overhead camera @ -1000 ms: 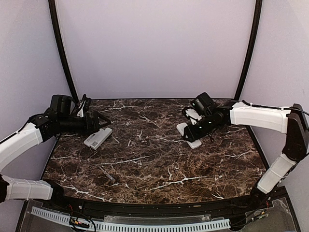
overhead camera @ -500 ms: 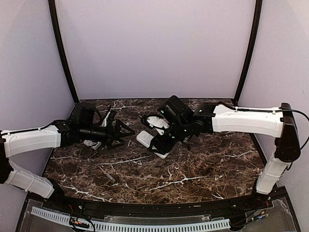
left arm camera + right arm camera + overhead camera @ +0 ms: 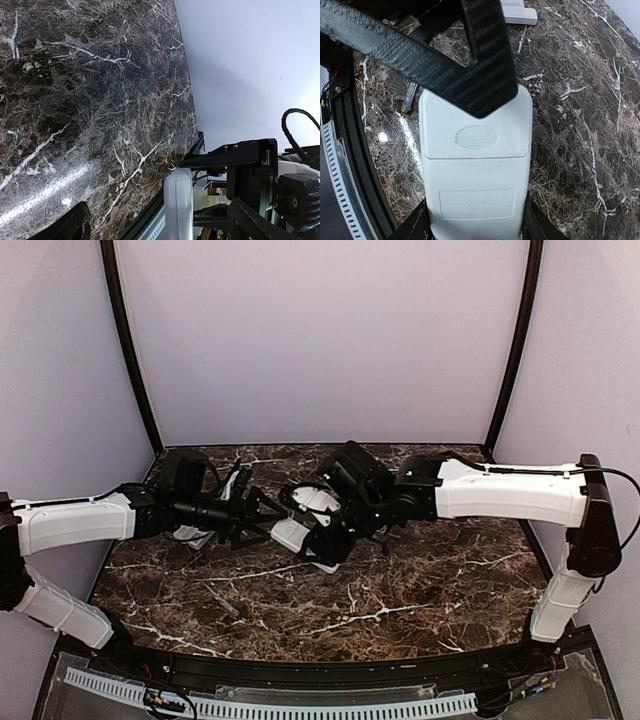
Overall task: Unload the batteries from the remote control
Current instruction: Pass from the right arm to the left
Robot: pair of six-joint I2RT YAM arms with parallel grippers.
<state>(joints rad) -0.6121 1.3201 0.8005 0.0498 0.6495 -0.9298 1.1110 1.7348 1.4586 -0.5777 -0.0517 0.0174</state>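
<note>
My right gripper [image 3: 476, 222] is shut on a white remote control [image 3: 475, 170], which it holds above the middle of the table [image 3: 430, 570]. The remote's back faces the right wrist camera, and its battery cover [image 3: 476, 135] is closed. The open left gripper [image 3: 262, 518] meets the remote's [image 3: 290, 533] free end. One black finger [image 3: 470, 75] of the left gripper crosses over that end. In the left wrist view the remote [image 3: 178, 205] shows edge-on between the spread fingers [image 3: 75, 225]. No batteries show inside it. One thin battery [image 3: 228, 605] lies loose on the marble, also seen as a small cylinder [image 3: 409, 97] in the right wrist view.
A second white remote [image 3: 195, 536] lies on the table's left side, partly under the left arm, and shows as a remote [image 3: 520, 14] at the top of the right wrist view. Purple walls enclose the table on three sides, and a cable rail [image 3: 300, 705] runs along the near edge.
Both arms have swung in to the table's centre. The right gripper carried the remote leftward, and the open left gripper moved right until its fingers met the remote's end.
</note>
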